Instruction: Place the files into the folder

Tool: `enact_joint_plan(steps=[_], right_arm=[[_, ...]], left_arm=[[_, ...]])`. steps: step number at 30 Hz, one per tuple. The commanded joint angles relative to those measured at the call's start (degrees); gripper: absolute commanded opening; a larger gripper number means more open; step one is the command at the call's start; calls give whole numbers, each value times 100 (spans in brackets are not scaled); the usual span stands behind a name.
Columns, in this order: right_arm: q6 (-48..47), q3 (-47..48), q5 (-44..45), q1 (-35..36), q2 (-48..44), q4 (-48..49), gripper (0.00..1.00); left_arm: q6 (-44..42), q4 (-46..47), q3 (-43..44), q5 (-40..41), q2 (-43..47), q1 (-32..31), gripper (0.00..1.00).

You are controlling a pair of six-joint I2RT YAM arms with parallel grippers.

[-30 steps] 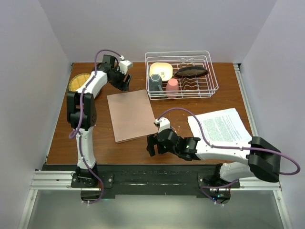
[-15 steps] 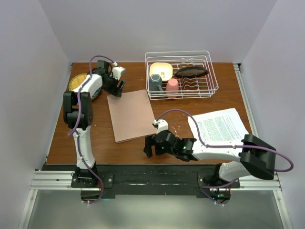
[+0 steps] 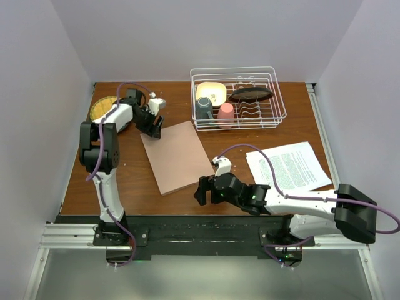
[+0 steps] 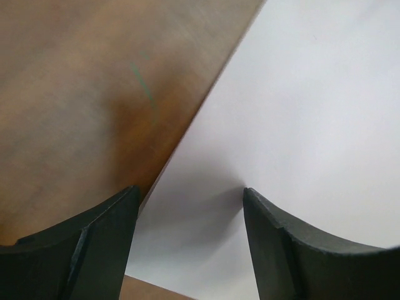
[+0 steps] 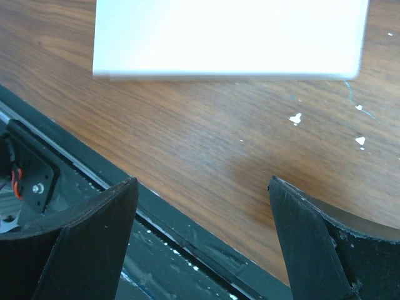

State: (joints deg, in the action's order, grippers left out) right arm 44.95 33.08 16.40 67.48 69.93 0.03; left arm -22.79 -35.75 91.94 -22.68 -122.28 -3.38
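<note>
Stiffness is helping you: the flat salmon-pink cardboard folder (image 3: 177,156) is looking light, rigid, so be pinching its edge; left gripper (image 3: 154,127) and right gripper (image 3: 200,190) are gaping, empty.

A brown wooden table (image 3: 134,181) is seen from above, closed in by pale walls on three sides and edged by a black rail at the near side. The folder (image 3: 177,156) is laid shut and flat left of centre, turned slightly askew. The files (image 3: 287,165) are laid flat near the right edge, well apart from the folder. A white wire rack (image 3: 259,114) is stood at the far side, right of centre. A round yellow dish (image 3: 99,109) is set in the far left corner. Small white specks are scattered over the wood near the front.
</note>
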Motion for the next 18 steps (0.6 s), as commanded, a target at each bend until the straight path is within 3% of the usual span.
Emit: enact_joint_plan(steps=[1, 8, 18], right_arm=[[234, -74, 302, 28, -190, 14, 90], [497, -170, 118, 28, 38, 154, 90], [1033, -363, -295, 28, 583, 1164, 82]], left_arm=[[-349, -310, -781, -545, 775, 39, 72], [-297, -459, -1687, -781, 1705, 39, 71], [-226, -547, -2593, -730, 2753, 39, 70]])
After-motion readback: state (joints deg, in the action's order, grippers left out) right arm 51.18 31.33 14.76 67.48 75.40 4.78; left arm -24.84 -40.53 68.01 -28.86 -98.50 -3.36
